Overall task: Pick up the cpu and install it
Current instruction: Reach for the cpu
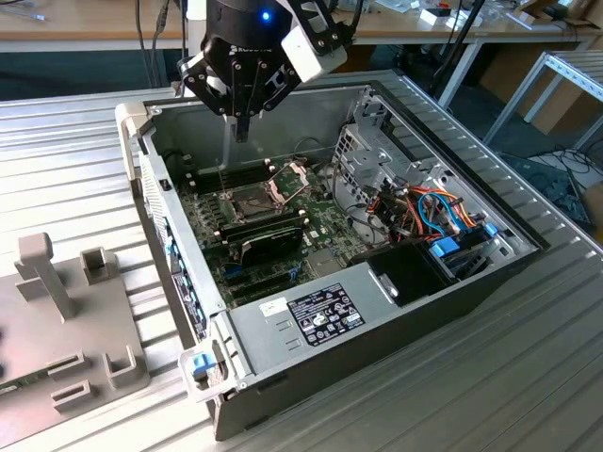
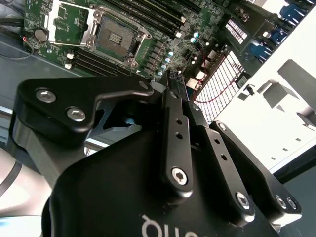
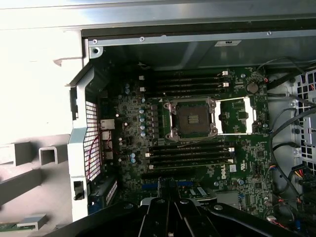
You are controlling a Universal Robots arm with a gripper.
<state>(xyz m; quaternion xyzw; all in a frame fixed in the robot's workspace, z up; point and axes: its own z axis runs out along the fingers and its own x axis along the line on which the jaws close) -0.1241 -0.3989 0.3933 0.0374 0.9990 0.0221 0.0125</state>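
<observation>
I am holding the claw (image 1: 242, 132) clenched, its black fingers (image 2: 173, 123) pressing together side by side and pointing down into the open computer case (image 1: 141, 160). The cpu is not being pinched between those tips. It is not sitting in the socket (image 3: 192, 118), which is lying bare on the green motherboard (image 3: 128, 148) below the claw, dark in the middle. The socket's hinged metal frame (image 3: 237, 115) is standing swung open just beside it. In the exterior view the claw is hanging over the motherboard, inside the case's edges, with the socket lower than the tips. Rows of memory slots (image 3: 190, 81) are running along both sides of the socket, and a black expansion card (image 1: 268, 240) is lying near it. Farther out, the case is resting on the ribbed metal desk (image 1: 528, 377), and a grey fixture (image 1: 57, 311) is sitting on the desk at the exterior view's left, well apart from the claw.
</observation>
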